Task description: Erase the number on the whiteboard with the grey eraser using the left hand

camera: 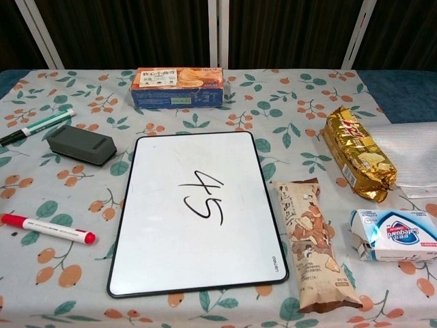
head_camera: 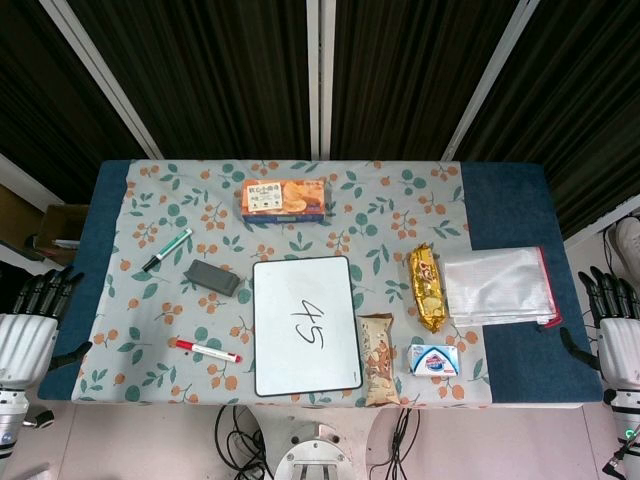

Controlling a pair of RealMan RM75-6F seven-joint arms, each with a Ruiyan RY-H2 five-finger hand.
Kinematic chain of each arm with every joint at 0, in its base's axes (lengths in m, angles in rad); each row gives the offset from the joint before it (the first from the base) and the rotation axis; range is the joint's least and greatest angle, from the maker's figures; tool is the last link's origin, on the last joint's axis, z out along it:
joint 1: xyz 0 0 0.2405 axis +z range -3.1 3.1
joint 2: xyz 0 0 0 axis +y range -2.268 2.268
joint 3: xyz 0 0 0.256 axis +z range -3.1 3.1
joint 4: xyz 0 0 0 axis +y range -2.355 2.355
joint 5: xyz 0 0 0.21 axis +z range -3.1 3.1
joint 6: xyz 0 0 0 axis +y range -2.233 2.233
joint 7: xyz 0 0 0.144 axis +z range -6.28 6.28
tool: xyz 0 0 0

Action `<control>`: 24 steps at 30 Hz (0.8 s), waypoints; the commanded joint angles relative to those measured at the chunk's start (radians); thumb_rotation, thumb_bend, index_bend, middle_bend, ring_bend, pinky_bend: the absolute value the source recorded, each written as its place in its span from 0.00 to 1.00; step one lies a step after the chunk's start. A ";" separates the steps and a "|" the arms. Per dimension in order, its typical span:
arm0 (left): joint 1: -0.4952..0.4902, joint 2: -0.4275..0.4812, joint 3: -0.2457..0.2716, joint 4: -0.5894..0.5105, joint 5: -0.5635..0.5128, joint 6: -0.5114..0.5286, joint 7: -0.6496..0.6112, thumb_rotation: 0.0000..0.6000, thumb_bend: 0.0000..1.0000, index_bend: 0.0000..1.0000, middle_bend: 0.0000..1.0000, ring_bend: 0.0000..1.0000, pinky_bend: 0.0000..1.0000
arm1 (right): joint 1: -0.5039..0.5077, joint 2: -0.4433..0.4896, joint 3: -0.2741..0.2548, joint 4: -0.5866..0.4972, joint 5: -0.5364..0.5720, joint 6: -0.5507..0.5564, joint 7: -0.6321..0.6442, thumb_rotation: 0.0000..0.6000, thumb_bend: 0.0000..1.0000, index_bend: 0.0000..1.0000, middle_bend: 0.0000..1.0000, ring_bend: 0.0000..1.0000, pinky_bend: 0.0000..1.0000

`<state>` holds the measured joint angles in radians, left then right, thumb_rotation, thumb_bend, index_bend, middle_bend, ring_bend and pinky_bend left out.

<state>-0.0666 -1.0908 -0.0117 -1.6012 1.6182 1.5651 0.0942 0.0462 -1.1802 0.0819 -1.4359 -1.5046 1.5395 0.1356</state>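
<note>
Left hand (head_camera: 28, 335): I see it off the table's left edge, fingers apart, holding nothing.
Right hand (head_camera: 618, 330): same, off the right edge.
Grey eraser (camera: 80, 144): well apart from my left hand, just left of the whiteboard (camera: 171, 266).
Number (camera: 203, 195): "45", unerased.
Clear bag (head_camera: 497, 287): contents, I cannot tell.

The worktop (camera: 287, 96) has a pale cloth with orange fruit and green leaves, and dark blue edges at left and right. The whiteboard (camera: 171, 260) is white with a black frame and a black "45" (camera: 201, 198); the eraser (camera: 80, 144) is dark grey. One marker (camera: 48, 229) is red and white, the other marker (camera: 35, 127) green and white, and the snack packet (camera: 358, 154) is gold.
</note>
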 commanded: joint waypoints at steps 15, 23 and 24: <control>-0.022 -0.003 0.002 -0.001 0.022 -0.020 0.011 1.00 0.04 0.07 0.05 0.02 0.11 | -0.005 -0.008 0.001 0.018 0.011 -0.005 0.015 1.00 0.23 0.00 0.00 0.00 0.00; -0.099 -0.007 -0.007 -0.019 0.061 -0.106 0.026 1.00 0.04 0.07 0.05 0.02 0.12 | 0.003 -0.007 0.007 0.021 0.019 -0.021 0.009 1.00 0.23 0.00 0.00 0.00 0.00; -0.116 -0.002 -0.008 -0.029 0.070 -0.124 0.017 1.00 0.04 0.07 0.05 0.02 0.12 | 0.005 -0.008 0.007 0.021 0.020 -0.024 0.008 1.00 0.23 0.00 0.00 0.00 0.00</control>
<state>-0.1581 -1.0981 -0.0157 -1.6154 1.6723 1.4666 0.1171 0.0504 -1.1874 0.0889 -1.4148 -1.4853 1.5165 0.1441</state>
